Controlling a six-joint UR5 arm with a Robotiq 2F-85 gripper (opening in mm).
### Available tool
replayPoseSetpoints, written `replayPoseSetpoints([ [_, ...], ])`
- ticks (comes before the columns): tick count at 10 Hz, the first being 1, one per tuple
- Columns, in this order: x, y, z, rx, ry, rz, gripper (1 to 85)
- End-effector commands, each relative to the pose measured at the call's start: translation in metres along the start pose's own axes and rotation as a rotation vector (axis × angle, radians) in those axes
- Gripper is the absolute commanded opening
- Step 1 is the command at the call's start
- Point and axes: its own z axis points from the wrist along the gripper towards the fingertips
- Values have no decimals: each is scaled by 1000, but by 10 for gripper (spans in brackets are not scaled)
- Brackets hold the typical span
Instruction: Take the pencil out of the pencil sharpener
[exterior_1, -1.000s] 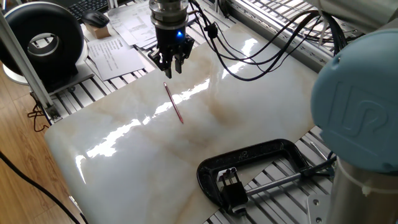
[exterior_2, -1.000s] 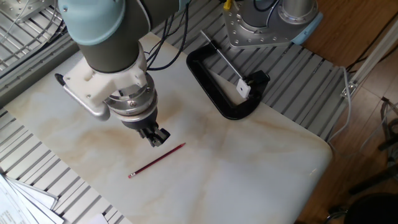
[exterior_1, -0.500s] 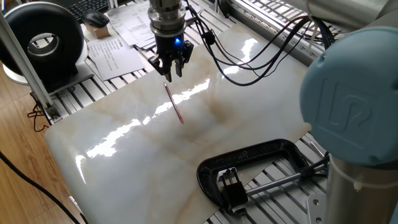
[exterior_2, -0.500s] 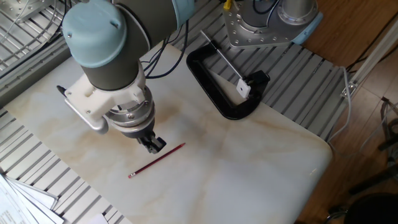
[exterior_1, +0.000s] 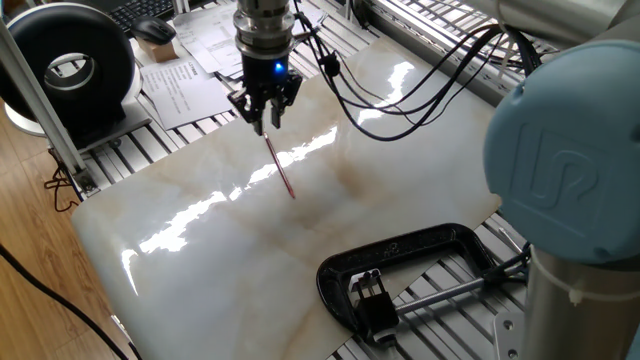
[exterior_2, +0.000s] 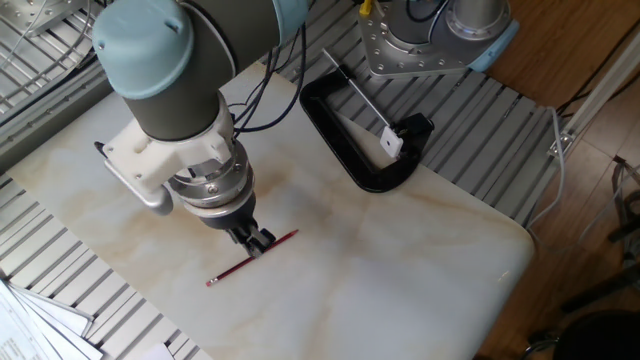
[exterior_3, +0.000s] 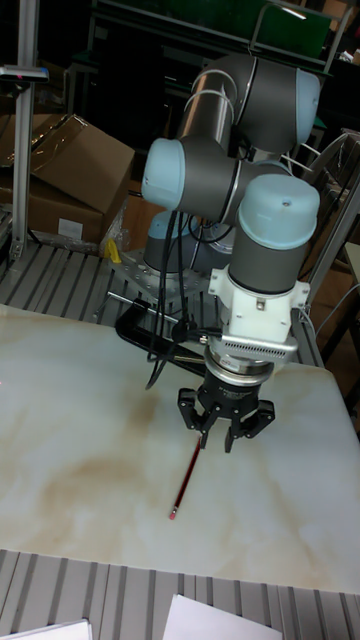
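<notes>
pencil (exterior_2: 253, 258), one, red, lies flat mid-slab on the marble table (exterior_2: 420, 260), free of the small black sharpener (exterior_1: 372, 300) by the one c-clamp (exterior_1: 420, 262). gripper (exterior_1: 264, 113) hangs over its upper end, fingers about half open, holding nothing; best to straddle the shaft squarely before closing.

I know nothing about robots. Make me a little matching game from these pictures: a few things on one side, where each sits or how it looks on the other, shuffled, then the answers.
Things:
1. pencil
2. tool
3. clamp
4. papers

Descriptions:
A. black and C-shaped, at the marble slab's edge near the robot's base
B. thin and red, lying flat on the marble
C. white sheets off the slab, beside the black round device
D. hanging just above one end of the pencil

Pairs: 1-B, 2-D, 3-A, 4-C
</notes>
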Motion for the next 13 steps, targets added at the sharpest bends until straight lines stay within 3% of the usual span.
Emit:
replayPoseSetpoints([
  [1,-9,0,-2,-3,-33,-1,383],
  [4,-9,-8,22,5,6,38,377],
  [7,-30,1,50,8,-28,31,380],
  [8,-26,-5,47,28,-16,24,377],
  [10,-20,-4,45,22,5,4,370],
  [13,-27,-5,45,26,-19,8,380],
])
